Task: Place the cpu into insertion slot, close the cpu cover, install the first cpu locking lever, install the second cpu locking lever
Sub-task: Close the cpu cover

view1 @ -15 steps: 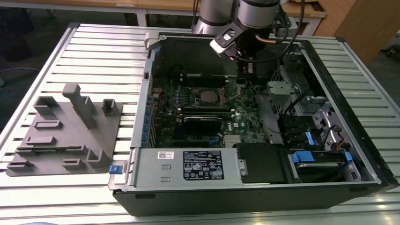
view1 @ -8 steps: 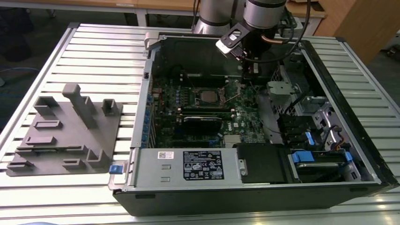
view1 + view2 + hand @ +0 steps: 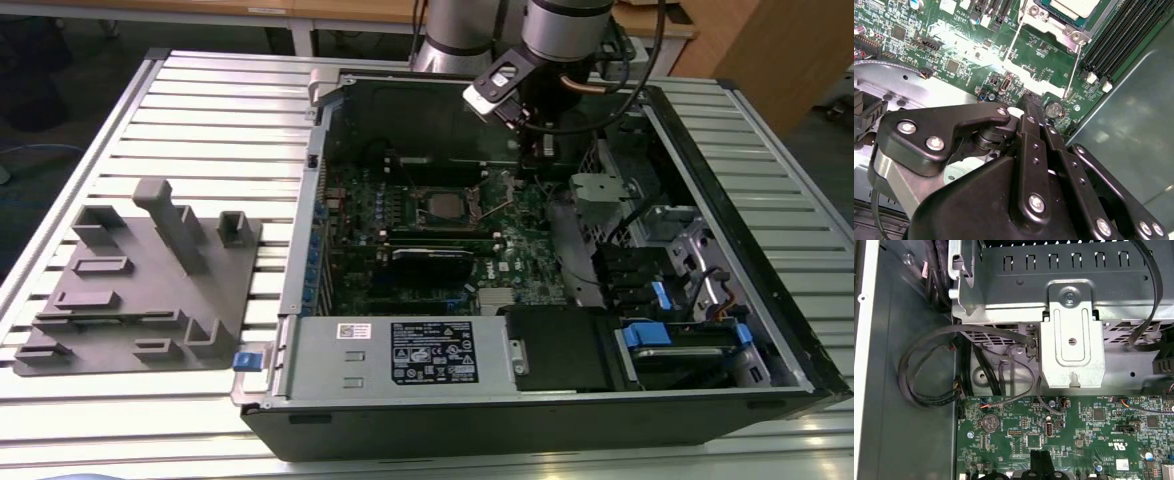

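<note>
The cpu, with its dull silver top, lies in the insertion slot on the green board inside the open computer case. The silvery cpu cover lies flat around it as a frame. Two thin wire locking levers stick out away from the socket, both from its side towards the gripper. They are not latched. My gripper hangs over the board a short way from the socket, towards the exterior view's right. Its black fingertips are pressed together with nothing between them.
A grey drive cage with a metal bracket and looped black cables stand close by the gripper. Memory slots flank the socket. A black card and the power supply sit nearer the case front. A grey fixture rests on the slatted table.
</note>
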Motion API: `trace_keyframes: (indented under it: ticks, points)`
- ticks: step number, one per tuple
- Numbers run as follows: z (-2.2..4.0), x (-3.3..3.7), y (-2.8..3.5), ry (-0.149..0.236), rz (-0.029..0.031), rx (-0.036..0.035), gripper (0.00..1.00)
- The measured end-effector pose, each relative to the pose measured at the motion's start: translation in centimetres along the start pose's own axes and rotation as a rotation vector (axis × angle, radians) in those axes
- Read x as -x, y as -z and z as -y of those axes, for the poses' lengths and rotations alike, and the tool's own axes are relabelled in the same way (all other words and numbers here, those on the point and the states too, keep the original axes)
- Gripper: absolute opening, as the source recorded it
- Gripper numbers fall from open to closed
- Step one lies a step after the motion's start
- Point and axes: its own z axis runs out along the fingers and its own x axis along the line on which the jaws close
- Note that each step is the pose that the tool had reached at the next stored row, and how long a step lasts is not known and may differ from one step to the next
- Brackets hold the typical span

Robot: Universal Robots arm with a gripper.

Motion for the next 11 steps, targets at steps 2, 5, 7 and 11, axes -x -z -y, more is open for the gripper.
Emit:
trace_keyframes:
  ticks: [2, 5, 7, 11]
  points:
    - [-0.10, 0.00, -0.02, 0.000, -0.0001, -0.0001, 0.11]
    - [-0.31, -0.01, -0.06, 0.000, 0.0000, -0.0005, 0.11]
    - [-0.46, -0.02, -0.09, 0.000, -0.0001, -0.0007, 0.11]
    - [-0.77, -0.04, -0.13, 0.000, 0.0000, -0.0016, 0.11]
